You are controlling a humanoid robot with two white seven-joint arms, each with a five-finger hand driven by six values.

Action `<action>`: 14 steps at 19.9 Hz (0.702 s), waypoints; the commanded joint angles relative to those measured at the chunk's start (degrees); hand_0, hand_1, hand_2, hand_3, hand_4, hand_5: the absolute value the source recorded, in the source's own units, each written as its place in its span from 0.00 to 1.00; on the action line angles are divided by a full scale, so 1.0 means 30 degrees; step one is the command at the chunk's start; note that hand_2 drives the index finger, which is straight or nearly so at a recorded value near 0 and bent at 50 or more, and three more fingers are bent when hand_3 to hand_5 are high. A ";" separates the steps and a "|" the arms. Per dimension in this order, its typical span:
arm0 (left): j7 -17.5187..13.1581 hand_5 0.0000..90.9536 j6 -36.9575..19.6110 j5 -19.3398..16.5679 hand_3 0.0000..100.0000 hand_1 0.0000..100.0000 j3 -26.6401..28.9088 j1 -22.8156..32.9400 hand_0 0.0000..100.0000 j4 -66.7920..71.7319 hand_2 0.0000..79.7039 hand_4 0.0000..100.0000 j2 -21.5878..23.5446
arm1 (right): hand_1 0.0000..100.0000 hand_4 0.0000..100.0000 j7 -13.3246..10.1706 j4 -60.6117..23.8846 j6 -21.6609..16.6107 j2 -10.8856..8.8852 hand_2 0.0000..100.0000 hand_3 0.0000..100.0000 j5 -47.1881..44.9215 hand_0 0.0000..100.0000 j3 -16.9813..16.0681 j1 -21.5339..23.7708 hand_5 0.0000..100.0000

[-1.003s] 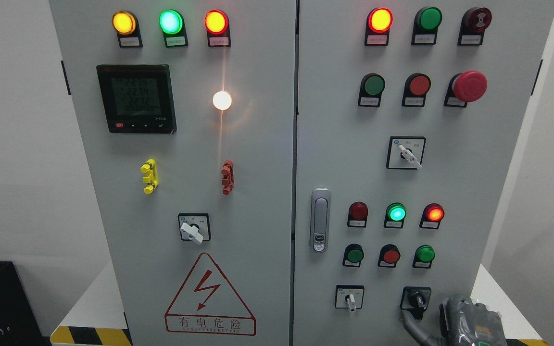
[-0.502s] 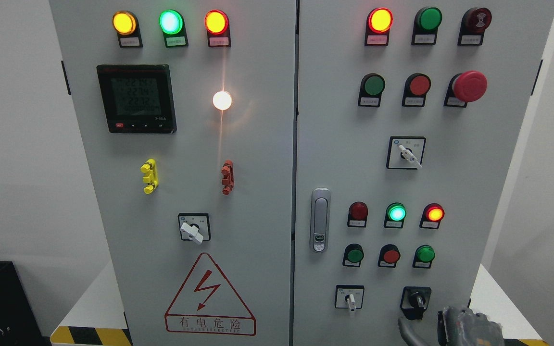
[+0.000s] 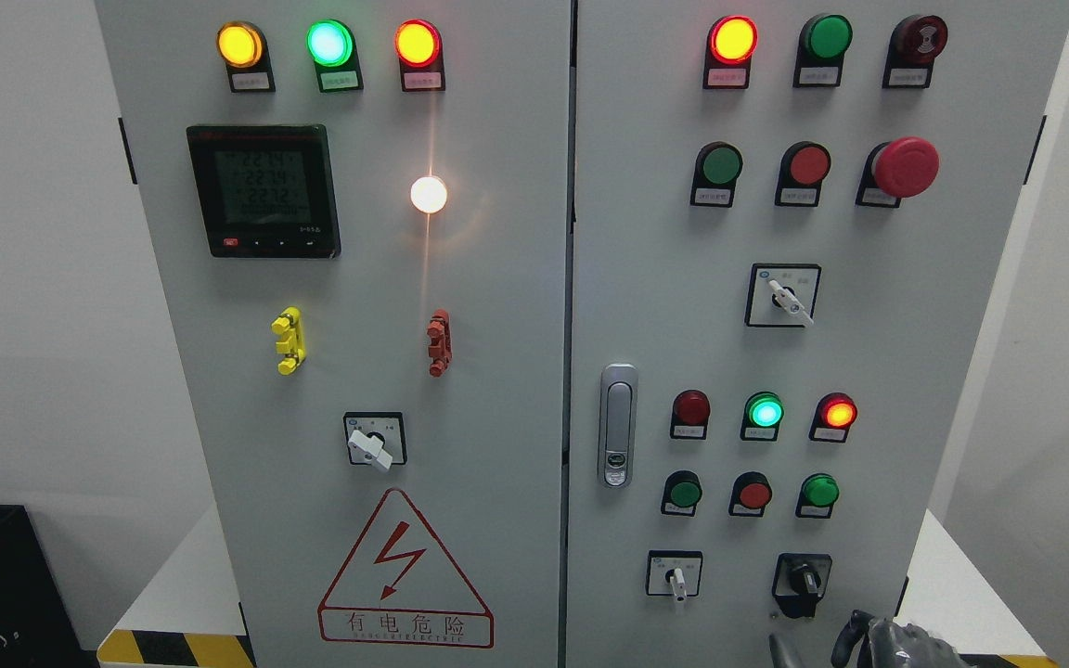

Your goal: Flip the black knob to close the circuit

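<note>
The black knob (image 3: 804, 583) sits at the lower right of the grey cabinet's right door (image 3: 683, 278), its handle pointing roughly downward. My right hand (image 3: 882, 645) shows only as a dark top at the bottom edge. It is just below and to the right of the knob, not touching it. Most of the hand is cut off by the frame. My left arm is nowhere in the picture.
A white-handled selector (image 3: 676, 579) is left of the knob, with green and red push buttons (image 3: 754, 494) above. The door latch (image 3: 618, 425) is at mid-height. A red mushroom stop button (image 3: 906, 167) juts out at the upper right. The floor beside the cabinet is white.
My right hand was reaching up to the black knob a second ago; it has since dropped down and away, nearly out of the frame. The knob's handle looks unchanged.
</note>
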 commanded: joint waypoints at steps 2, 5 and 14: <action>-0.0028 0.00 -0.0015 0.0000 0.00 0.56 -0.0019 0.0000 0.12 0.0000 0.00 0.00 0.0000 | 0.13 0.39 -0.1072 -0.0972 -0.0613 -0.0003 0.22 0.36 -0.7962 0.00 0.1265 0.2110 0.45; 0.0001 0.00 -0.0015 0.0000 0.00 0.56 -0.0018 0.0000 0.12 0.0000 0.00 0.00 0.0000 | 0.08 0.26 -0.1484 -0.1235 -0.1580 -0.0032 0.14 0.26 -1.1273 0.00 0.1616 0.2697 0.28; -0.0028 0.00 -0.0015 0.0000 0.00 0.56 0.0010 0.0000 0.12 0.0000 0.00 0.00 0.0000 | 0.00 0.00 -0.1221 -0.2320 -0.1612 -0.0032 0.00 0.00 -1.7991 0.00 0.2027 0.3401 0.00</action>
